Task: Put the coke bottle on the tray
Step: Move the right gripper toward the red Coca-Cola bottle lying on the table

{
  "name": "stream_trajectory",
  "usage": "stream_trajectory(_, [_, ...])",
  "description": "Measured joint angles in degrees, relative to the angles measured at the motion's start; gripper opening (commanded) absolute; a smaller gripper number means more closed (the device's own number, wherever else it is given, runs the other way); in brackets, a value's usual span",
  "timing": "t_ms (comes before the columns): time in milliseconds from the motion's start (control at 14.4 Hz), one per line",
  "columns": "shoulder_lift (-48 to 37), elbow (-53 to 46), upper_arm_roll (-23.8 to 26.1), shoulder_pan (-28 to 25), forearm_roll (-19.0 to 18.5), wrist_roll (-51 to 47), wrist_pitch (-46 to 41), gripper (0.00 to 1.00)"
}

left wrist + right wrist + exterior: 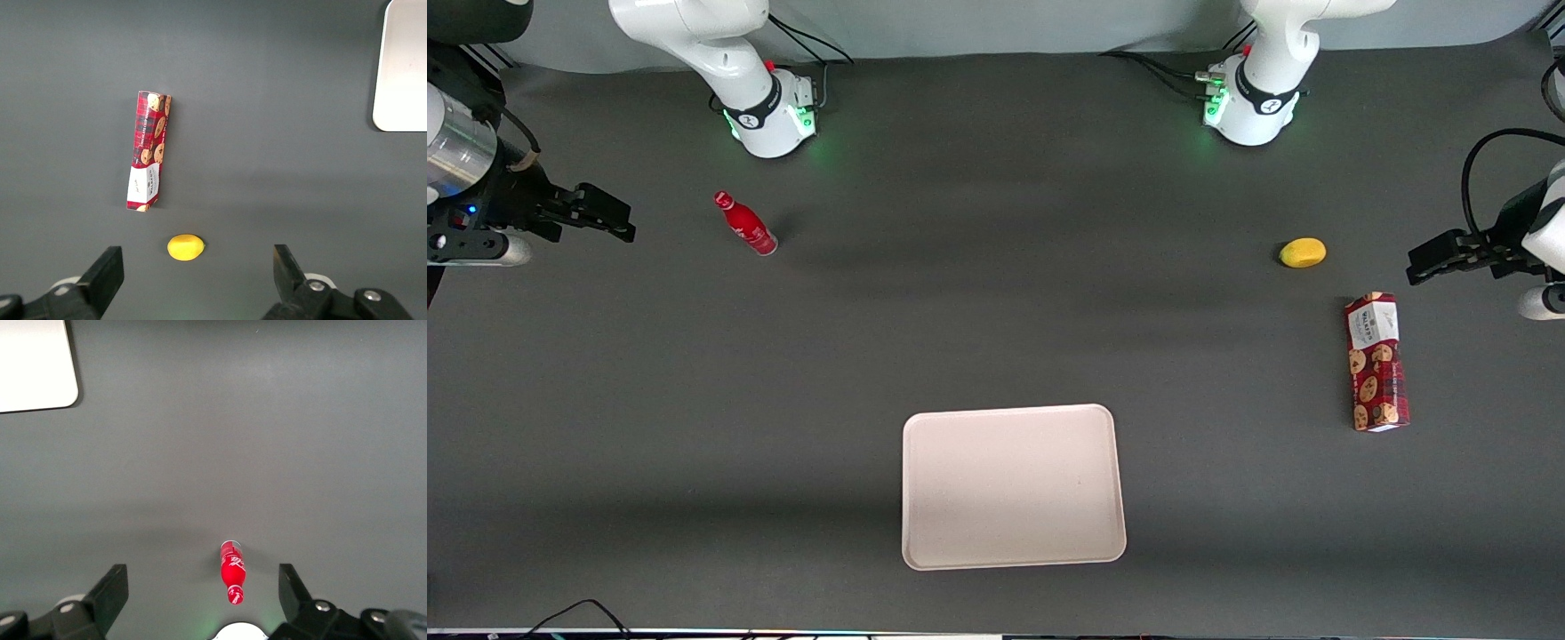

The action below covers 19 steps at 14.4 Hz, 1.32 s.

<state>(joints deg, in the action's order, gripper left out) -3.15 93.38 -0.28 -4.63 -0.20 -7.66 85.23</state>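
The coke bottle (744, 223), small and all red with a red cap, stands on the dark table near the working arm's base. It also shows in the right wrist view (232, 572), between the open fingers and well below them. My gripper (618, 222) hangs above the table at the working arm's end, beside the bottle and apart from it, open and empty; it also shows in the right wrist view (202, 587). The cream-pink tray (1014, 484) lies flat and empty, nearer the front camera than the bottle. One corner of it shows in the right wrist view (33, 363).
A red patterned cookie box (1377, 362) and a yellow lemon-like object (1303, 252) lie toward the parked arm's end. Both show in the left wrist view, the box (148, 150) and the yellow object (185, 247). The two arm bases (774, 111) stand at the table's back edge.
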Motion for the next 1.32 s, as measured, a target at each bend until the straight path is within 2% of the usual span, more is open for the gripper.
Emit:
stream_trajectory(557, [-1.43, 2.07, -0.02, -0.01, -0.03, -0.07, -5.25, 1.0])
stream_trajectory(765, [-10.18, 16.31, 0.31, -0.05, -0.02, -0.13, -2.56, 1.0])
stream_trajectory(1113, [-27.57, 46.67, 0.93, -0.06, -0.02, -0.16, 13.17, 1.0])
stream_trajectory(1322, [-34.33, 59.75, 0.96, -0.06, -0.02, -0.16, 22.91, 1.0])
